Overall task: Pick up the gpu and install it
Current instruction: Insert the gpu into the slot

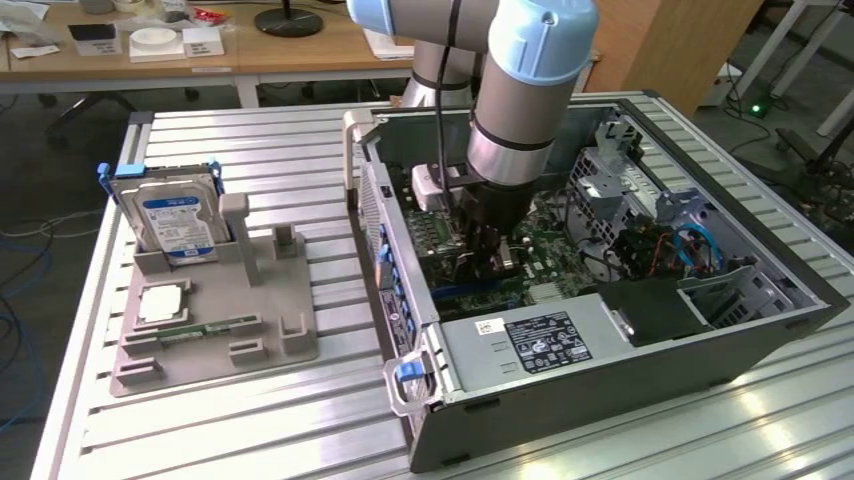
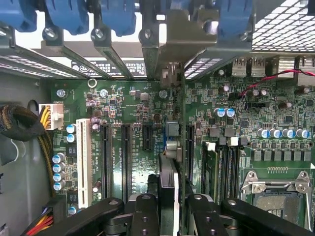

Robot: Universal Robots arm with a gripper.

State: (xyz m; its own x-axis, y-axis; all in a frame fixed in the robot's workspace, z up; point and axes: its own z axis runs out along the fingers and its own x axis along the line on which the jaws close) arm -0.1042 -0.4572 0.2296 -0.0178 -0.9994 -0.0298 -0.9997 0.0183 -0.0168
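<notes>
Gripper sits nearest my wrist cam, pinching the gpu edge-on and upright over the motherboard slots inside the computer case. Install step, I judge. Can't tell if seated. Seating calls for card edge square with slot.

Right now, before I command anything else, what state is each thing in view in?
gripper: shut on the gpu, down inside the computer case.
gpu: held on edge over the motherboard; whether it is seated cannot be told.
computer case: on its side, open.
hard drive: upright in the grey holder.
memory stick: standing on its long edge in the holder.
</notes>
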